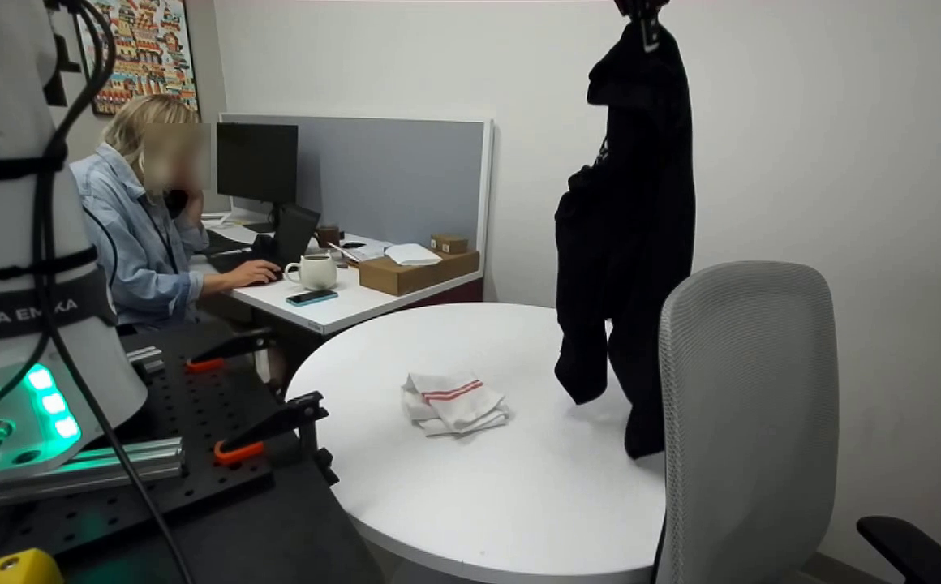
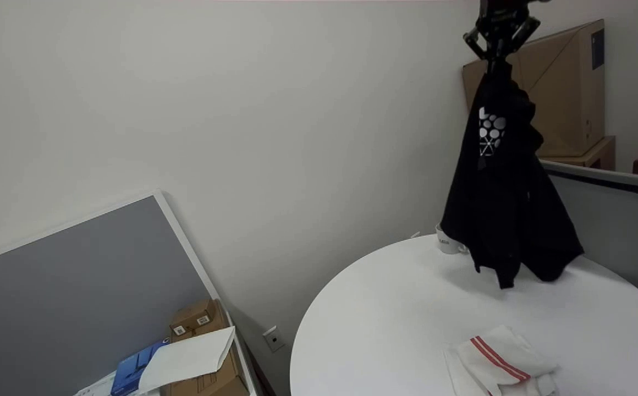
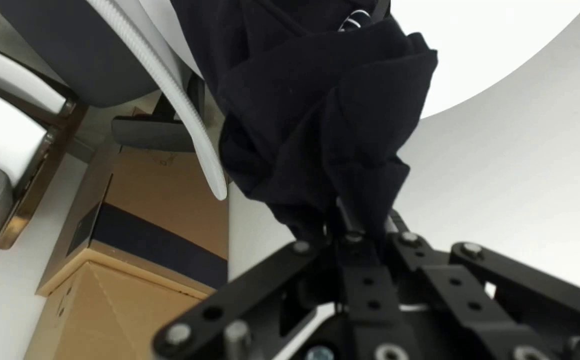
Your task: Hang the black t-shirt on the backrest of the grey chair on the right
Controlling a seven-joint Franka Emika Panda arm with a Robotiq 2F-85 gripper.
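Observation:
My gripper (image 1: 647, 36) is shut on the upper end of the black t-shirt (image 1: 641, 203). In an exterior view the gripper (image 2: 496, 59) holds the t-shirt (image 2: 509, 203), and a white print shows. The t-shirt hangs bunched over the white round table (image 1: 511, 503); I cannot tell whether its lower ends touch the table. In the wrist view the t-shirt (image 3: 315, 110) covers the fingertips (image 3: 352, 220). The grey chair (image 1: 750, 405) stands at the table's right edge, its backrest overlapping the t-shirt's lower part. The chair (image 2: 610, 220) also shows behind the t-shirt, and its backrest edge (image 3: 170, 85) in the wrist view.
A folded white cloth with red stripes (image 1: 458, 401) lies on the table. A white mug (image 2: 447, 242) stands by the wall, partly behind the t-shirt. A large cardboard box (image 2: 561, 99) stands behind the chair. A person (image 1: 138, 227) sits at a desk (image 1: 341, 304).

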